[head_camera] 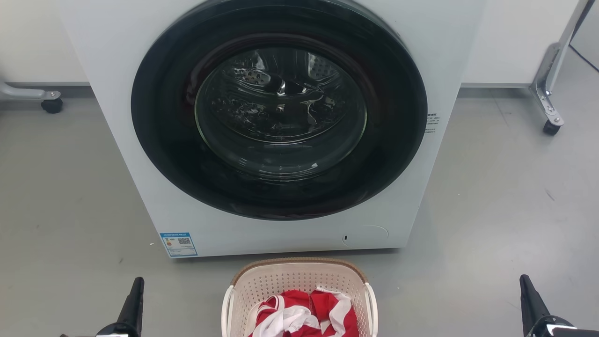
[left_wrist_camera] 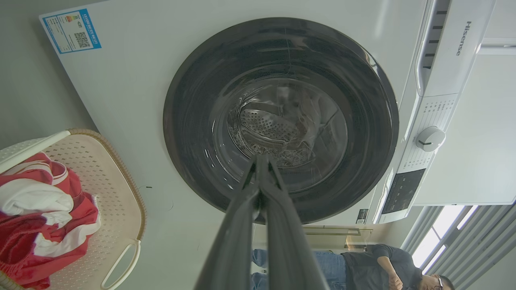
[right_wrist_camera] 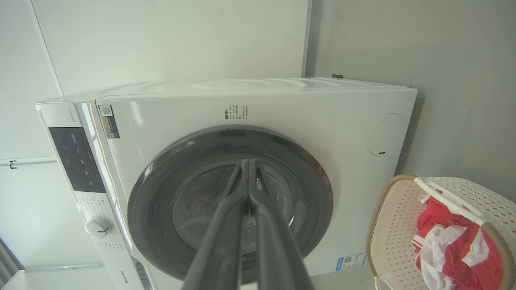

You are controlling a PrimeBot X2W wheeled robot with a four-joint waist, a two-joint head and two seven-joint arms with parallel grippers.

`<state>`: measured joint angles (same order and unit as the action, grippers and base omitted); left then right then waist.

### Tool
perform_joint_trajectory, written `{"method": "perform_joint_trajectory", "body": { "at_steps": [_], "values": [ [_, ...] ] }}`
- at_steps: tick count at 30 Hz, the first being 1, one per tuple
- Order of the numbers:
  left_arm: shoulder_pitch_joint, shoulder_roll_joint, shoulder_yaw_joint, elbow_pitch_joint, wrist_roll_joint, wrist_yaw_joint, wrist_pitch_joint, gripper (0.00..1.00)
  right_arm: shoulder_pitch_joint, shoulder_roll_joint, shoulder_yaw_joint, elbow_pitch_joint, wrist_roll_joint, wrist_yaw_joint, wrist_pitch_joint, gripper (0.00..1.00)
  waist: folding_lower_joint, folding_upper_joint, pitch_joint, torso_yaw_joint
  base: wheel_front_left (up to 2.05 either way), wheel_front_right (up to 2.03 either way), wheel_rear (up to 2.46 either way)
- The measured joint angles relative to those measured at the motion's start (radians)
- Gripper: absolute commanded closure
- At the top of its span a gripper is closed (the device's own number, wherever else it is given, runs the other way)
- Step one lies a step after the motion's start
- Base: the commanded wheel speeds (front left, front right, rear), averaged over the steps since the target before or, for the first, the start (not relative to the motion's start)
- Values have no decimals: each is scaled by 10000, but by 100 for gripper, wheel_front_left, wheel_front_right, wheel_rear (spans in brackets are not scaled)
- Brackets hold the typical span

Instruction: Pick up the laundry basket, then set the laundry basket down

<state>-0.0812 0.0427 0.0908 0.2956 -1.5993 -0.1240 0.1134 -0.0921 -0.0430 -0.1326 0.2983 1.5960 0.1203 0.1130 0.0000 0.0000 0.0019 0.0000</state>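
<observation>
Laundry basket (head_camera: 290, 281) sits between your left gripper (head_camera: 137, 286) and right gripper (head_camera: 526, 286), both pinched closed on nothing, the left one nearer.

Upright cream laundry basket (head_camera: 299, 285), brown-rimmed, white-handled, on floor holding red-white clothing.

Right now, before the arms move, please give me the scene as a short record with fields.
laundry basket: on the floor, in front of the washing machine, untouched
contents: red and white clothes
door: shut
left claw: shut, empty, left of the basket
right claw: shut, empty, right of the basket
</observation>
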Motion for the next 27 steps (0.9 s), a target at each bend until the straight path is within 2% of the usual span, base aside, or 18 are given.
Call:
{"method": "perform_joint_trajectory", "body": {
  "at_steps": [27],
  "values": [
    [0, 0, 0, -2, 0, 0, 0, 100, 0, 0, 0, -2, 0, 0, 0, 100, 0, 0, 1, 0, 0, 0, 0]
  ]
}}
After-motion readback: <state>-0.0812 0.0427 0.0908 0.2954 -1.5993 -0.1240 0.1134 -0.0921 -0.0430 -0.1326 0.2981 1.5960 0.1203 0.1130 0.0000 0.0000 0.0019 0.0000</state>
